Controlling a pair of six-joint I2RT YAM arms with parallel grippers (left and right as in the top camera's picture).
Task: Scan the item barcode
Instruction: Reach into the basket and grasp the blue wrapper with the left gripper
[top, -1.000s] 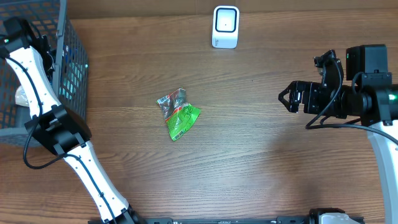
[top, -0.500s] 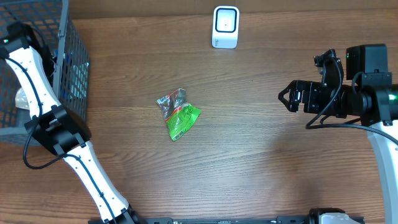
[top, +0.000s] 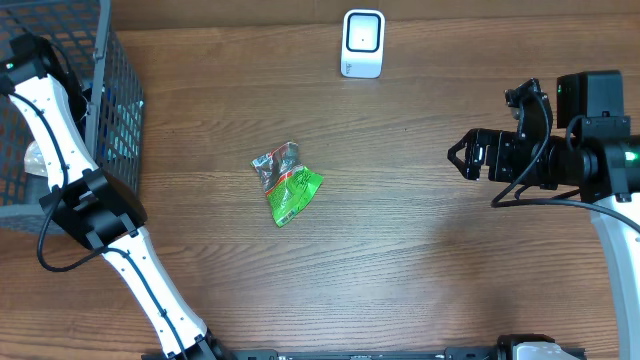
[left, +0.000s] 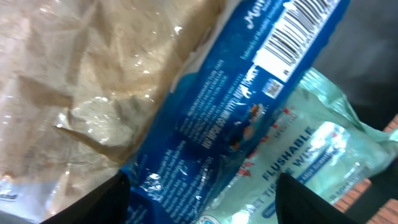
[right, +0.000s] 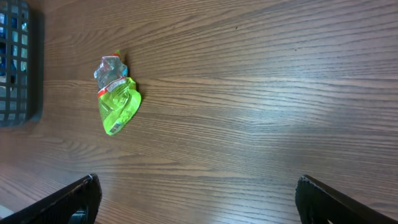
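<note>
Nearest our base, the green packet (top: 288, 184) is lying crumpled on the wooden table (top: 400, 260), just toward 9 o'clock of the centre and touching nothing else. At 3 o'clock we are holding the right gripper (top: 456, 157) above the wood, jaws spread wide with nothing in them, well apart from the packet. At 10 o'clock our left arm is reaching into the wire basket (top: 120, 110). There the left gripper (left: 202, 190) is hanging over a heap of packs, its fingers (left: 115, 199) standing apart, released, gripping nothing we can make out. Under it a blue pack (left: 205, 124) is lying slantwise with its barcode (left: 298, 31) facing up, overlapping a pale green wipes pack (left: 311, 155) and a clear crinkled bag (left: 93, 68). Farthest off, at 12 o'clock, the white scanner (top: 362, 43) is standing near the table's far edge.
</note>
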